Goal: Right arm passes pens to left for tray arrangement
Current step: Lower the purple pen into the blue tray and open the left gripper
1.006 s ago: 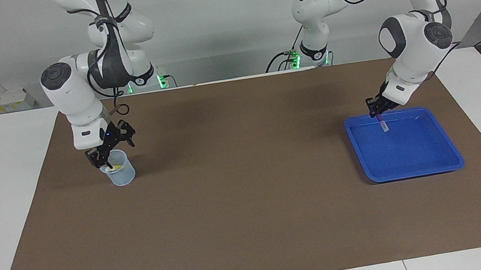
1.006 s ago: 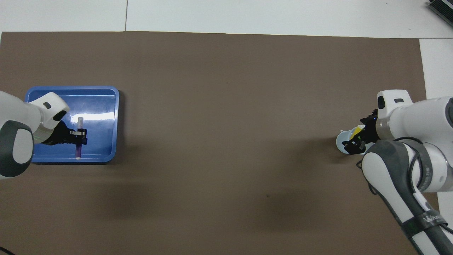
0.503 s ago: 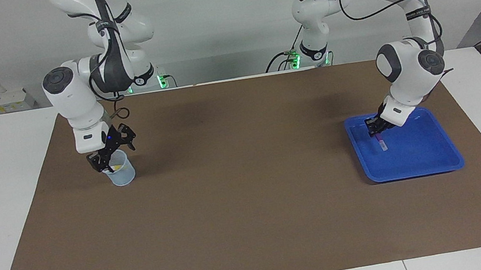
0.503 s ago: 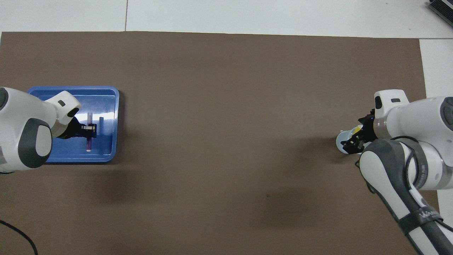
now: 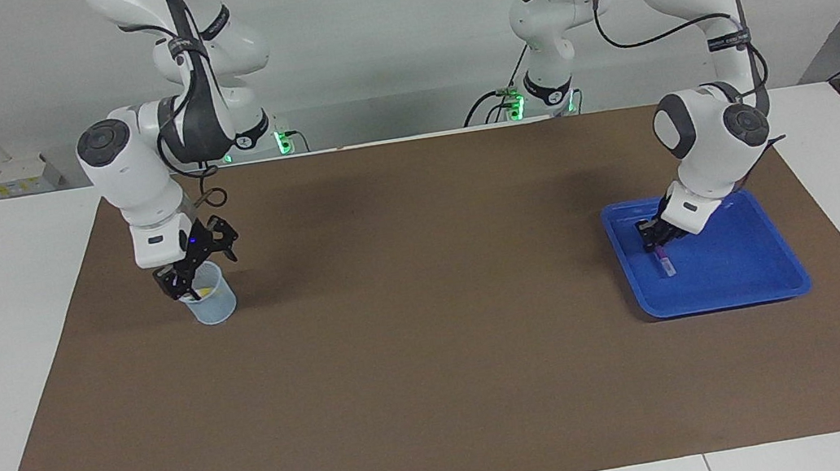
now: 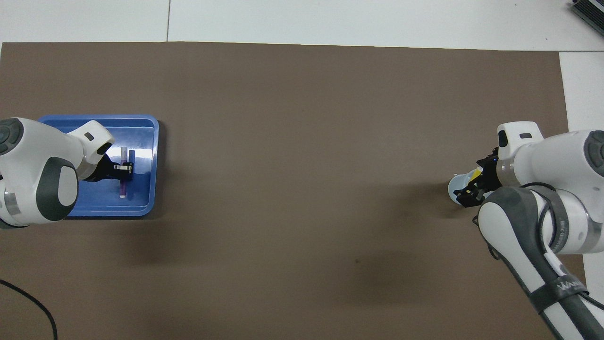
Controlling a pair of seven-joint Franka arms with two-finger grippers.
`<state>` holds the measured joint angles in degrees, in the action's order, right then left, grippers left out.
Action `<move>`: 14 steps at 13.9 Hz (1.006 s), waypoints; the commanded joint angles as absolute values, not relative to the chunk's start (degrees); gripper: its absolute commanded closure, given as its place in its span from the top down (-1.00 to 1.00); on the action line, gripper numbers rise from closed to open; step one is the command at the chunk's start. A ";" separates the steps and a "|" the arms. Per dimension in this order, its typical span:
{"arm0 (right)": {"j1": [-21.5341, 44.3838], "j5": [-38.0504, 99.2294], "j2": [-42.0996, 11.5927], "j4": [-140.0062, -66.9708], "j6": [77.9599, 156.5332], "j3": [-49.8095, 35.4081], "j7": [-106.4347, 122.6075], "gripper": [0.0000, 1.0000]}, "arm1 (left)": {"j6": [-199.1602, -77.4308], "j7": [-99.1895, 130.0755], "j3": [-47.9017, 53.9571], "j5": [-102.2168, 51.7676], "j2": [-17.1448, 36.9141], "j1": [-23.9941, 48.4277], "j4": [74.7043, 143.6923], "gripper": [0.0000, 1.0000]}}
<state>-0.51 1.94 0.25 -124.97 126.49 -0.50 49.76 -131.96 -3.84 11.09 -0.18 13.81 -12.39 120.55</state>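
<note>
Gripping the purple pen (image 5: 664, 261) (image 6: 123, 178), the left pincer (image 5: 652, 234) (image 6: 123, 170) sits low inside the blue tray (image 5: 755, 279) (image 6: 141, 208), its fingers clamped narrowly on the pen's shaft. The tray lies on the brown mat (image 5: 436, 348) (image 6: 302, 141) at the left arm's end of the counter (image 5: 0, 344).

The facing view shows the pen slanting down with its pale tip at or just above the tray floor; whether it touches cannot be told. The overhead view shows what that one cannot: the pen crosses the fingers, sticking out on both sides, and lies close to the tray wall that faces the middle of the mat.

At the right arm's end, the right pincer (image 5: 185, 278) (image 6: 472, 186), with its blue light glowing, hangs over the mouth of a small clear cup (image 5: 214, 301) (image 6: 457, 189) with its jaws spread wide and nothing in them. The facing view shows the cup's whole wall and a yellow pen (image 5: 207, 291) (image 6: 476, 175) inside it; from overhead the arm hides most of the cup, leaving only a sliver of rim and a bit of yellow.

A band on the right arm's lower link carries white lettering in the overhead view, too small to read.
</note>
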 commanded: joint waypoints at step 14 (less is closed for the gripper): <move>-2.11 11.51 0.70 -124.81 120.06 -1.23 38.85 0.98 | -120.25 -2.82 11.25 -2.90 15.03 -13.01 110.93 1.00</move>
<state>-1.15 10.34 0.31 -124.78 121.44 -0.58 39.46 -123.81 -3.43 11.08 -1.83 14.33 -12.55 114.00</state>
